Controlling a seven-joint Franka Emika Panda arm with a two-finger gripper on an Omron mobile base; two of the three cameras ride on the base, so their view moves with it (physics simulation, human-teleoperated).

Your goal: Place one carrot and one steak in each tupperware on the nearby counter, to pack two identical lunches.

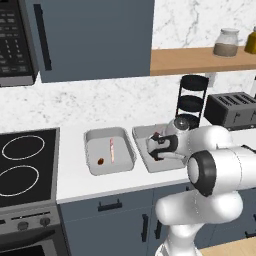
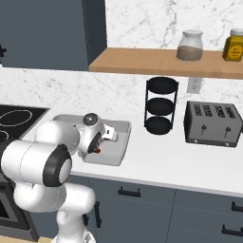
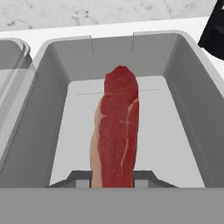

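We see two grey tupperware trays side by side on the white counter (image 1: 75, 185), just right of the black stovetop (image 1: 25, 167). The left tupperware (image 1: 109, 150) holds a pale pink steak (image 1: 112, 150) lying lengthwise, with a small carrot (image 1: 100, 161) end-on beside it near the front left. Our gripper (image 1: 156, 141) hangs over the right tupperware (image 1: 141, 134), where something red shows at its tip; its jaws stand apart on either side of it. Behind, a black tiered rack (image 1: 192, 97) and a toaster (image 1: 231, 109) stand by the marble wall.
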